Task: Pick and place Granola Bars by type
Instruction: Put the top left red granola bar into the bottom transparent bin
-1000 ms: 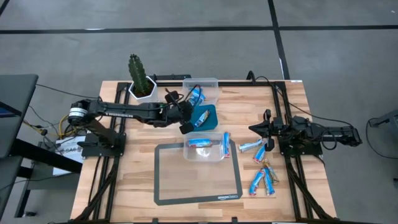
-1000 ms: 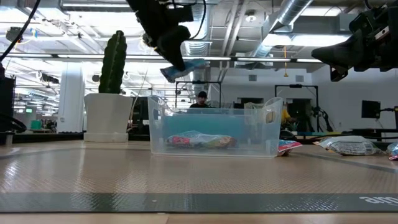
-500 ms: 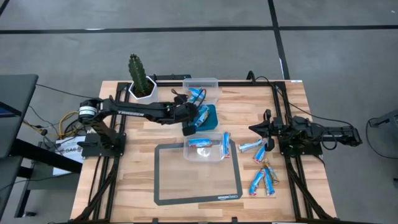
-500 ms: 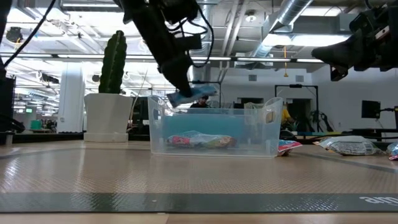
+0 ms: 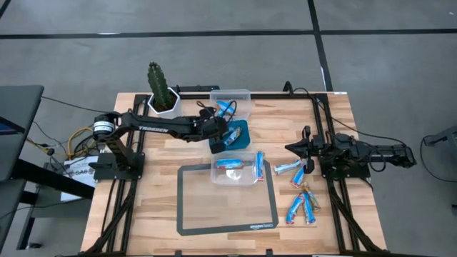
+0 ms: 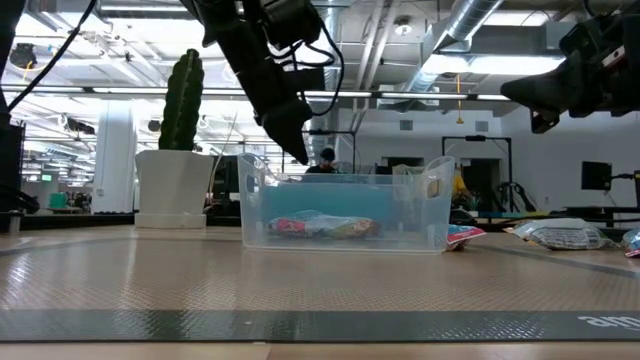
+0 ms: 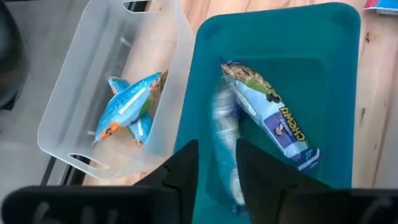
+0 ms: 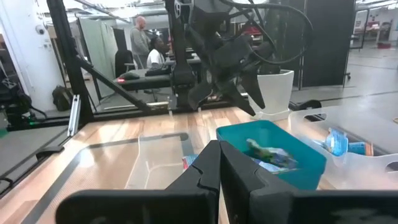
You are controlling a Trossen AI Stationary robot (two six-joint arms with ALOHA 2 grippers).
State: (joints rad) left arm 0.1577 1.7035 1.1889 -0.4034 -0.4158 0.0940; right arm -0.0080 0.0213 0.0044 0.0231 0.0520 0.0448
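Note:
My left gripper (image 5: 216, 140) hangs open just above the teal container (image 5: 241, 127). In the left wrist view its fingers (image 7: 186, 165) stand on either side of a blurred blue granola bar (image 7: 225, 140) dropping into the teal container (image 7: 339, 74), beside a second blue bar (image 7: 273, 121) lying flat on its floor. The far clear container (image 7: 74, 93) holds blue bars (image 7: 127, 106). The near clear container (image 5: 234, 178) holds a blue bar (image 6: 320, 227). My right gripper (image 5: 305, 148) waits shut at the table's right side.
Several loose blue and brownish bars (image 5: 300, 193) lie on the wood to the right of the grey mat (image 5: 193, 207), one (image 5: 258, 165) against the near clear container. A potted cactus (image 5: 161, 89) stands at the far left. People show in the room behind the table.
My left gripper carried a blue bar down and toward the table's right, over the teal container, then let it go. The bar has left the fingers and is falling into the teal container. My right arm has kept still.

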